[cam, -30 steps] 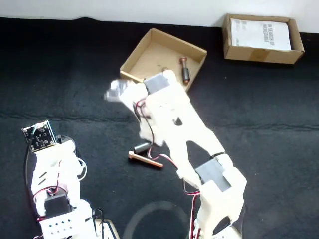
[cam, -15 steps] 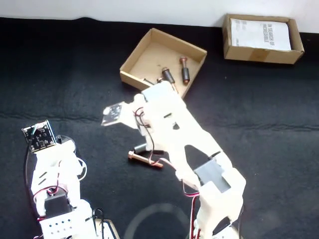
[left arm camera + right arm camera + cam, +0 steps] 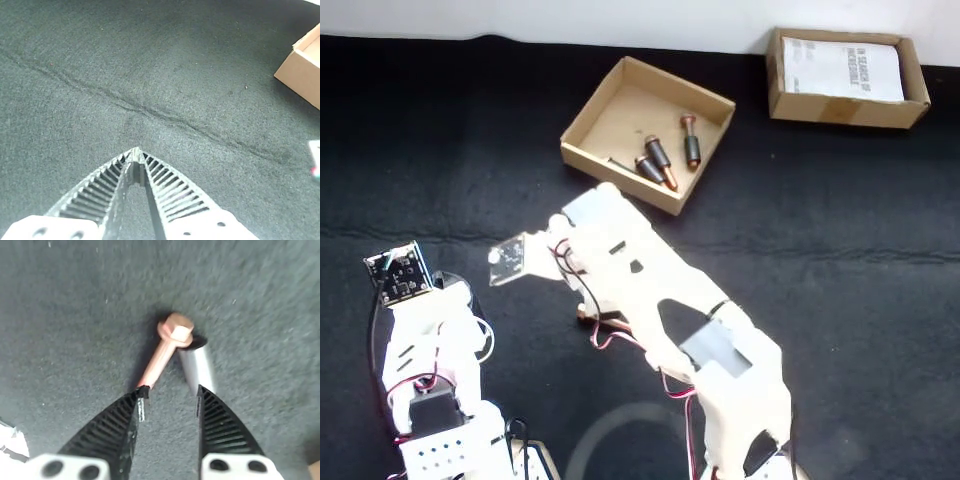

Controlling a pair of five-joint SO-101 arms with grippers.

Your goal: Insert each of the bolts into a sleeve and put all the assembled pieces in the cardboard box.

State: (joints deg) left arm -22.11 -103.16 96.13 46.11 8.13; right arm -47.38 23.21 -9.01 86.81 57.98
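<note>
A copper bolt [image 3: 167, 347] lies on the black cloth with a silver sleeve [image 3: 197, 367] right beside it, touching near the bolt's head. My right gripper [image 3: 171, 392] hangs open just above them, one fingertip by the bolt's shank and the other by the sleeve. In the high view the right arm [image 3: 620, 260] covers most of that bolt [image 3: 584, 313]. The cardboard box [image 3: 595, 125] at the back holds three assembled pieces [image 3: 655, 160] [image 3: 691, 140]. My left gripper [image 3: 137, 155] is shut and empty over bare cloth at the near left.
A second cardboard box [image 3: 790, 100] with a printed sheet sits at the back right. The left arm [image 3: 420, 340] stands at the near left. A corner of the task's box [image 3: 305, 70] shows in the left wrist view. A crease runs across the cloth.
The right arm drew back from the cardboard box toward the near left, uncovering two more assembled pieces inside, and now hangs over the loose bolt and sleeve. The left arm kept still.
</note>
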